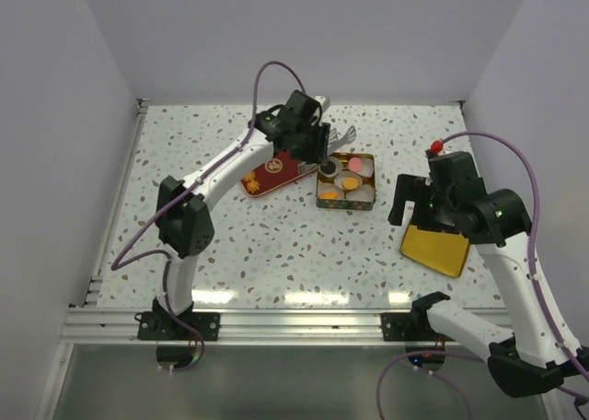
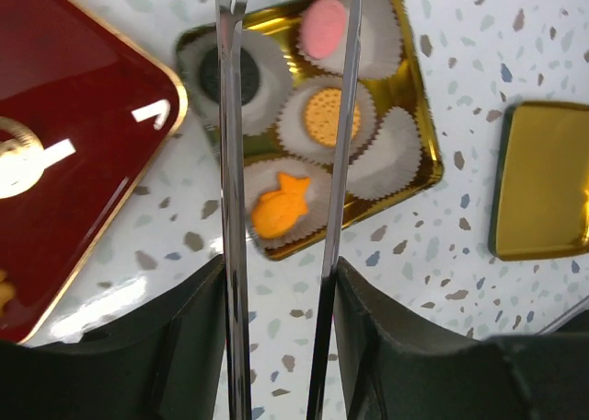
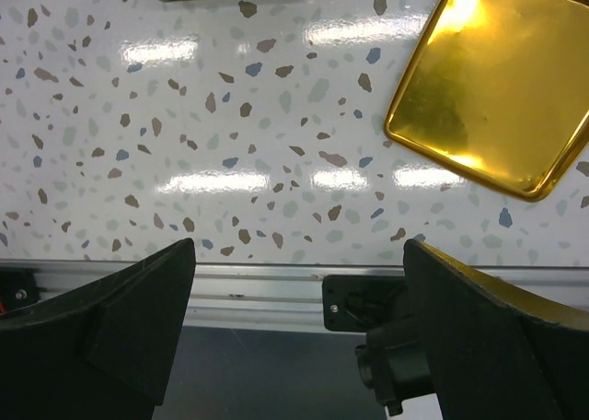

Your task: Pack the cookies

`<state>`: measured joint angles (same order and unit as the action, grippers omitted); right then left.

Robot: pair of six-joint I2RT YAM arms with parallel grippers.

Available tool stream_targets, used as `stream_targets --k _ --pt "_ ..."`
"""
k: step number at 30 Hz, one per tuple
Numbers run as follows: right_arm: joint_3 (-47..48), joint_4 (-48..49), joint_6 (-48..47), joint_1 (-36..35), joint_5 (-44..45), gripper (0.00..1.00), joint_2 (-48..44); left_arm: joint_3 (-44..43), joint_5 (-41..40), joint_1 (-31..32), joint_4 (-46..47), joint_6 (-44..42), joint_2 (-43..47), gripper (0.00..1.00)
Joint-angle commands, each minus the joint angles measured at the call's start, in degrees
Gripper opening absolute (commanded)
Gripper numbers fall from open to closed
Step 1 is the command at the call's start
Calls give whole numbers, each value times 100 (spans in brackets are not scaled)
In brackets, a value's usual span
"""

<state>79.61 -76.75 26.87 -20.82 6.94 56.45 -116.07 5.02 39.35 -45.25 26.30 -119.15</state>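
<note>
Top view: left gripper (image 1: 316, 144) sits over the 10 o'clock corner of the gold tin (image 1: 321, 197), which is mid-table (image 1: 276, 254) and holds the cookies (image 1: 351, 182). Red tray (image 1: 271, 173) lies at the tin's 9 o'clock, touching or nearly so. Gold lid (image 1: 435, 247) is at 4 o'clock, well apart, under the right gripper (image 1: 409, 208). Left wrist view: the fingers are clamped on metal tongs (image 2: 232, 162), whose arms are spread with nothing seen between them; the tips run off at 12 o'clock. Below, in the paper cups (image 2: 391, 153): dark cookie (image 2: 219, 70), pink cookie (image 2: 324, 29), round orange cookie (image 2: 331, 116), fish-shaped orange cookie (image 2: 279, 206). The cup at 3 o'clock looks empty. There is an orange speck on the tray's 7 o'clock edge, cookie or print, can't tell. Right wrist view: jaws wide apart and holding nothing, the lid at 1 o'clock, the tin edge barely in at 12. Risks: the tong tips could snag a cup's pleats and tip it or drag it out. The smooth prongs could also let a cookie slip or crack it if squeezed hard. The tin isn't braced, so a sideways nudge would slide it.
</note>
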Motion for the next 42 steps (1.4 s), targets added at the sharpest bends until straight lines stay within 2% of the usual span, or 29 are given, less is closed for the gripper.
stream_targets --k 1,4,9,13,22,36,42 --pt "-69 -77 20 25 -17 99 -55 584 -378 -445 -141 -292 1086 51" --pt "-113 37 20 25 -140 99 -11 1390 -764 -727 -220 -547 1770 51" --pt "-358 318 -33 25 -420 99 86 2481 -1580 -990 -563 -609 2326 52" --pt "-429 564 -68 25 -615 99 235 2940 -1872 -1079 -818 -600 2537 52" --pt "-403 723 -68 25 -676 99 499 3275 -2409 -1123 -1082 -635 2590 54" --pt "-447 723 -86 25 -676 99 516 3390 -2198 -1149 -845 -671 2449 54" --pt "-359 811 -121 25 -676 99 683 3144 -2084 -1149 -976 -706 2221 50"
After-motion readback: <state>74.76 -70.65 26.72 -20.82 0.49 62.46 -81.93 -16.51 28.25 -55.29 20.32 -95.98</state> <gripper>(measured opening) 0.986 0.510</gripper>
